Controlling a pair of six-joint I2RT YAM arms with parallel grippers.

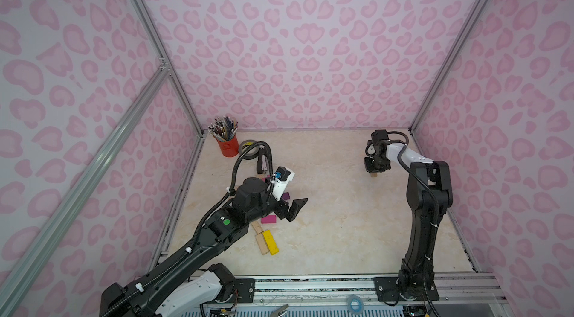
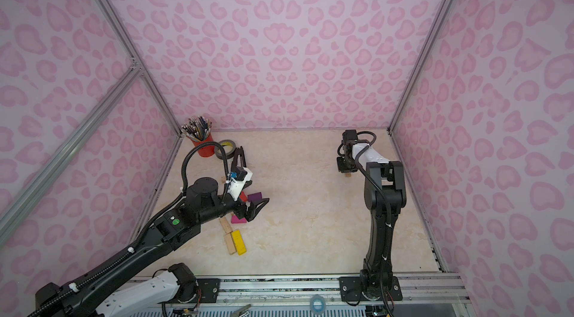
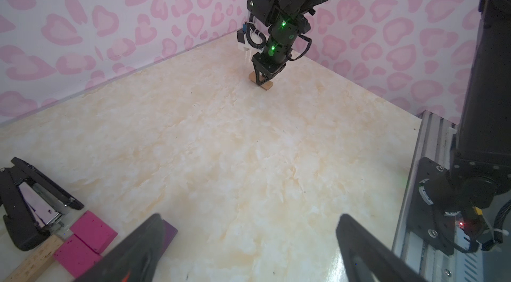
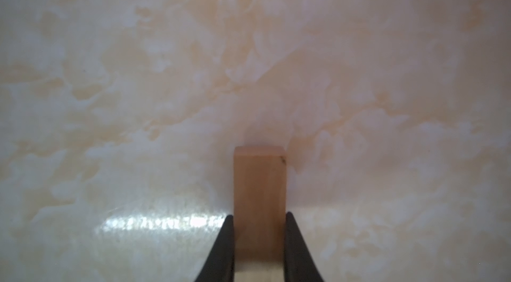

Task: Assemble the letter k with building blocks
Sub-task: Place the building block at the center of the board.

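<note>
—Starting at our left, what do we have?
—Our left gripper (image 1: 295,209) hangs with its jaws spread wide and nothing between them. It is over the loose building blocks (image 1: 269,237), which lie in a heap near the stapler (image 1: 262,163).
—And further right?
—Our right gripper (image 1: 375,169) is pressed onto one plain wood block (image 4: 258,178), low at the table (image 1: 326,213) and well apart from the heap. We cannot tell whether it is clear of the surface.
—Which way does it point?
—It lies flat, pinched across its narrow width. Its long axis runs straight out from between the jaws, seemingly from the back wall (image 1: 310,51) toward the front.
—So which step are we on?
—We judge it to be placing a first stroke, as no k shows yet. Next we should open the jaws and leave the block here on open table as the stem
</note>
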